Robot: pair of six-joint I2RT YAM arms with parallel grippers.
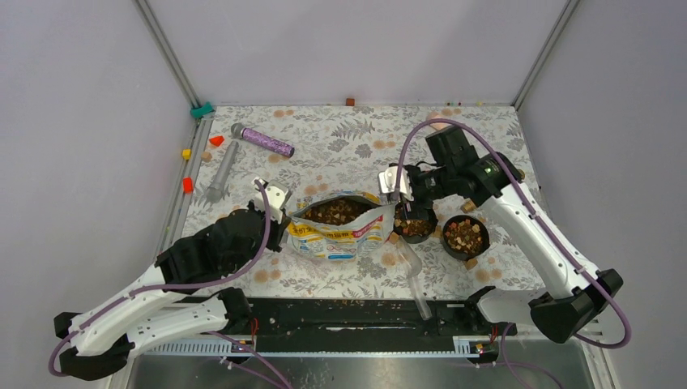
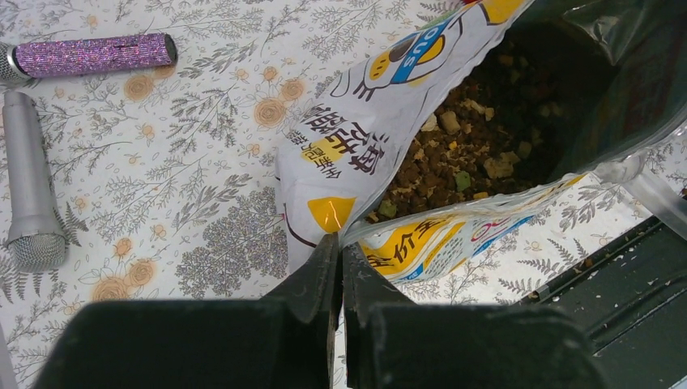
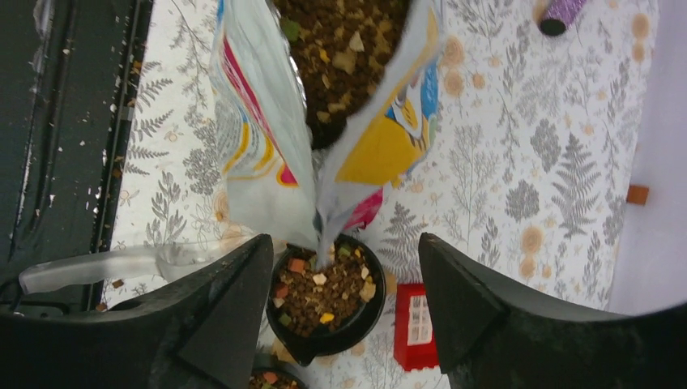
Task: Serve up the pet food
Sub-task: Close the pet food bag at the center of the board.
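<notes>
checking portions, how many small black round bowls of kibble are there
2: one black round bowl at the open yellow-white food bag's right corner, the other just right of it; none looks hidden

A table [image 1: 340,134] covered with a floral cloth carries an open bag [image 1: 336,239] of pet food [image 1: 336,212] standing upright near the front. A black bowl [image 1: 417,241] stands at the bag's right corner, with a second bowl [image 1: 463,255] beside it. A red box [image 3: 416,324] lies just beside the first bowl. A purple microphone [image 1: 266,142] and a grey microphone [image 1: 222,172] lie at the far left.
</notes>
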